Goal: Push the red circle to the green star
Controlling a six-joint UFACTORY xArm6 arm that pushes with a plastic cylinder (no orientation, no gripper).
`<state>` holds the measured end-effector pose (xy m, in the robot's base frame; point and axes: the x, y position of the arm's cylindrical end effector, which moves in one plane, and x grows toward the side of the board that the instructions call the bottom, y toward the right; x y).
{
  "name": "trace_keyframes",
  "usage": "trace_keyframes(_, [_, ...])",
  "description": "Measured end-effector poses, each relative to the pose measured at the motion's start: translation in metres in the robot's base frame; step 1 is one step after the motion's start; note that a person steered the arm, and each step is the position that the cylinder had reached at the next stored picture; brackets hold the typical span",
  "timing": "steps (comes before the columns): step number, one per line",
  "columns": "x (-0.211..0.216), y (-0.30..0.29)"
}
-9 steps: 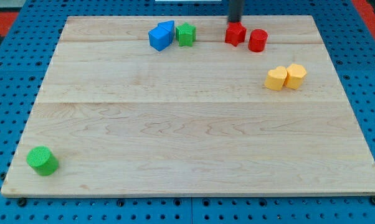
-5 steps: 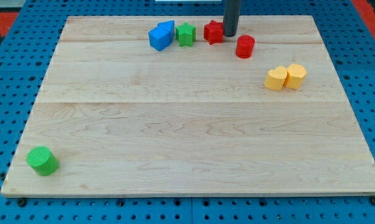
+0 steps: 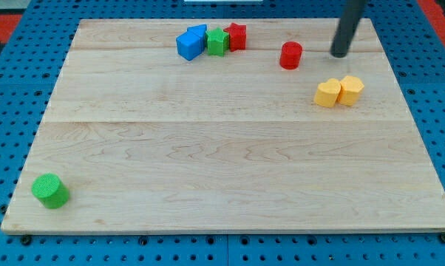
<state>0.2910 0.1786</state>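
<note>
The red circle (image 3: 290,55) is a short red cylinder near the view's top, right of centre. The green star (image 3: 219,41) stands to its left at the top, touching a red star (image 3: 236,35) on its right and two blue blocks (image 3: 191,42) on its left. My tip (image 3: 339,54) is at the view's upper right, to the right of the red circle with a clear gap between them, and above the yellow blocks.
Two yellow blocks (image 3: 338,91) sit side by side at the right, just below my tip. A green cylinder (image 3: 50,191) sits at the bottom left corner of the wooden board (image 3: 222,148). Blue pegboard surrounds the board.
The red star was pushed left against the green star. The red circle slid a little left and down. My tip then swung right, past the red circle.
</note>
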Motion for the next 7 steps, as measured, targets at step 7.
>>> trace_keyframes(7, [-0.025,-0.062])
